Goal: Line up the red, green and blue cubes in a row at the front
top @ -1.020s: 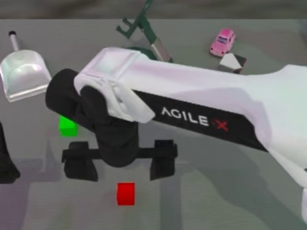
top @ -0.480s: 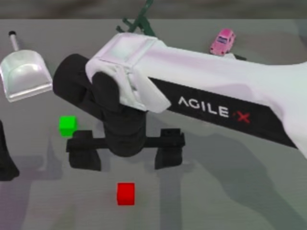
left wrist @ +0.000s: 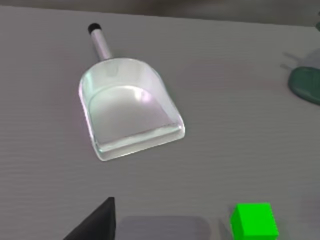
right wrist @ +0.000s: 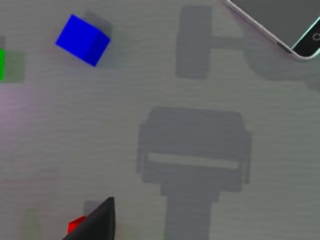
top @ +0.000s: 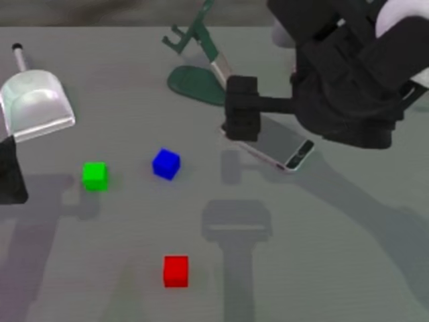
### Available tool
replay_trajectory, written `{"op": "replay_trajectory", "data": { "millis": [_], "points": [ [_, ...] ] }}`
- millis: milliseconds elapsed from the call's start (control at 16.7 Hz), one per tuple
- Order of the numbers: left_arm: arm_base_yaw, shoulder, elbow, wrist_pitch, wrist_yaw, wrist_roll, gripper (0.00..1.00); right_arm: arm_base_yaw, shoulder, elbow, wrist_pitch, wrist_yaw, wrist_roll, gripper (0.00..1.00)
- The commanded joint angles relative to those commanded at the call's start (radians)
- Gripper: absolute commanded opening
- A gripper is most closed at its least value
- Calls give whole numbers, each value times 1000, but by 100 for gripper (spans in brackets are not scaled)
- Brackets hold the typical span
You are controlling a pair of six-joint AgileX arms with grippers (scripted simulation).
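The green cube lies at the table's left, and it also shows in the left wrist view. The blue cube sits just right of it, turned at an angle. The red cube rests alone nearer the front, half hidden behind a fingertip in the right wrist view. My right gripper hangs open and empty high over the back right, far from all three cubes. My left gripper is parked at the left edge, open, left of the green cube.
A clear scoop lies at the back left. A dark green stand with an oval base is at the back middle. A phone lies under the right gripper. Tool-shaped shadows fall on the front tabletop.
My right arm has swung from over the table's middle up to the back right. The blue cube, hidden under it before, now shows free on the table.
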State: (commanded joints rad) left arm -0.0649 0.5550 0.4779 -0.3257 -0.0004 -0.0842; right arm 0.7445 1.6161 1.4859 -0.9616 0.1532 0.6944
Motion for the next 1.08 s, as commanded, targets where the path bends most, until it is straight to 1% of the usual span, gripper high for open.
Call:
{"op": "replay_trajectory", "data": {
  "millis": [120, 240, 360, 480, 600, 780, 960, 1080],
  "points": [
    [-19, 198, 141, -102, -1, -24, 100, -91, -219, -184, 99, 14, -91, 100],
    [-39, 408, 284, -207, -2, -48, 100, -188, -448, -386, 204, 19, -185, 100],
    [-60, 616, 424, -311, -3, -71, 100, -288, -672, -594, 311, 15, -280, 100],
    [-79, 814, 560, -412, -4, -95, 100, -383, -882, -795, 420, 3, -371, 100],
    [-98, 990, 688, -506, -4, -117, 100, -468, -1067, -977, 526, -16, -452, 100],
    [-123, 1203, 857, -624, -3, -147, 100, -576, -1286, -1197, 683, -57, -555, 100],
    [-142, 1368, 1002, -715, -1, -171, 100, -660, -1451, -1360, 824, -103, -632, 100],
    [-152, 1447, 1074, -756, 1, -183, 100, -702, -1538, -1432, 899, -130, -669, 100]
  ]
}}
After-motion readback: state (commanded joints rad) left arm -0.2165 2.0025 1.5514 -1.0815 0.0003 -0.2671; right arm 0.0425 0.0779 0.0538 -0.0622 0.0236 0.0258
